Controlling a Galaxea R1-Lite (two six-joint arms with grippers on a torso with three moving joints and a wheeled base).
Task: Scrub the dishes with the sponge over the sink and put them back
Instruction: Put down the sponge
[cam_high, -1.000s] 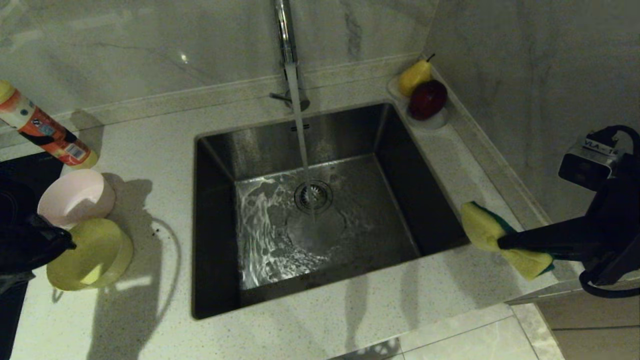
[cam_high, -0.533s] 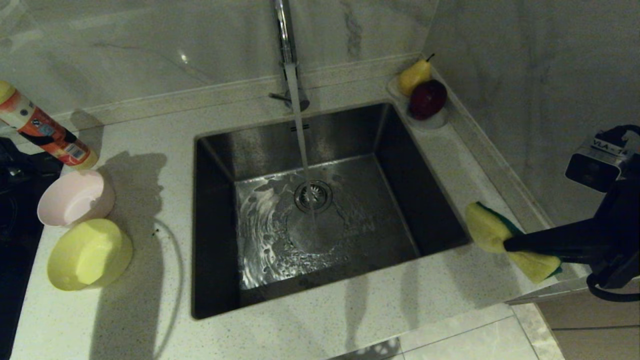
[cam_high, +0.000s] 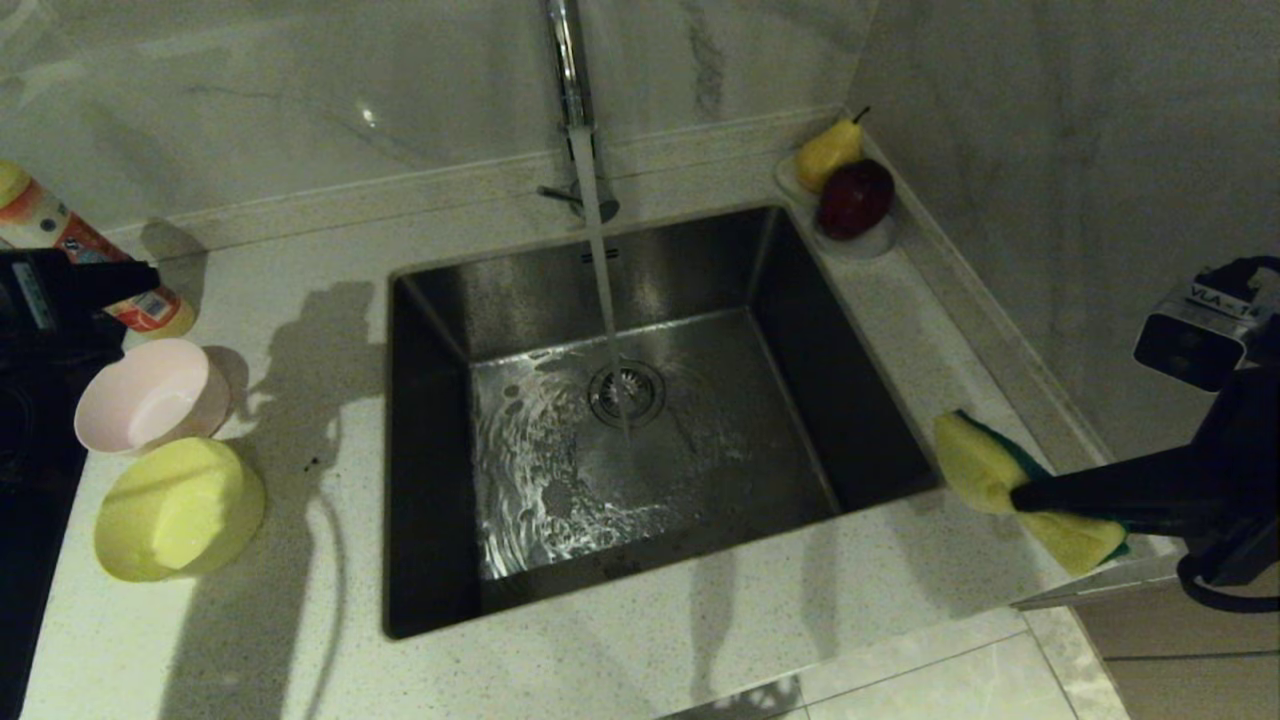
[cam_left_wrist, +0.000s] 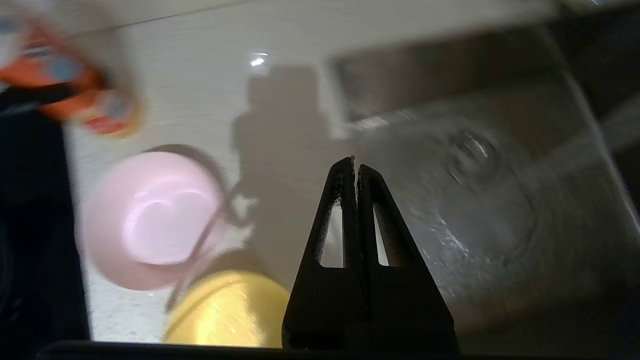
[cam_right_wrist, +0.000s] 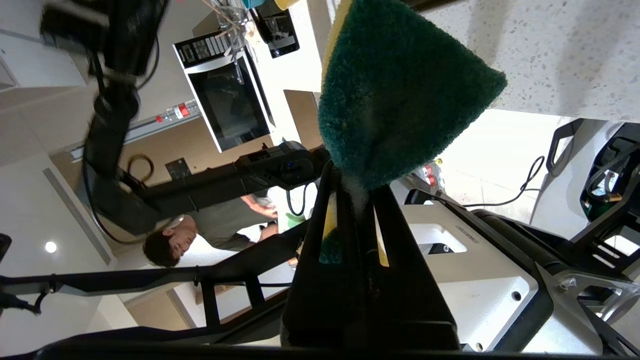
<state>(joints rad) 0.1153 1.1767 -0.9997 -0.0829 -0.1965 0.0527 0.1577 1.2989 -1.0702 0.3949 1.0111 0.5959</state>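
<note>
In the head view the sink (cam_high: 640, 420) fills the middle of the frame, and a stream of water falls from the tap (cam_high: 570, 60) at top centre onto the drain (cam_high: 627, 392). At the left edge a pink bowl (cam_high: 150, 395) stands on the counter (cam_high: 300, 620), with a yellow bowl (cam_high: 178, 508) just below it and touching it. The left gripper (cam_high: 145, 273) pokes in from the upper left edge, above the pink bowl and in front of an orange bottle (cam_high: 60, 250). At the right, the right gripper (cam_high: 1030, 495) clamps the sponge (cam_high: 985, 470) over the counter beside the sink's right rim. A dish with a pear (cam_high: 828, 152) and a red apple (cam_high: 856, 198) sits in the upper right corner.

In the left wrist view the left gripper (cam_left_wrist: 354, 162) has its fingers pressed together on nothing, with the pink bowl (cam_left_wrist: 150, 220) at centre left, the yellow bowl (cam_left_wrist: 227, 310) at the bottom and the sink (cam_left_wrist: 500, 190) on the right.

In the right wrist view the right gripper (cam_right_wrist: 350, 185) pinches the sponge (cam_right_wrist: 395, 95), green face toward the camera, at top centre.
</note>
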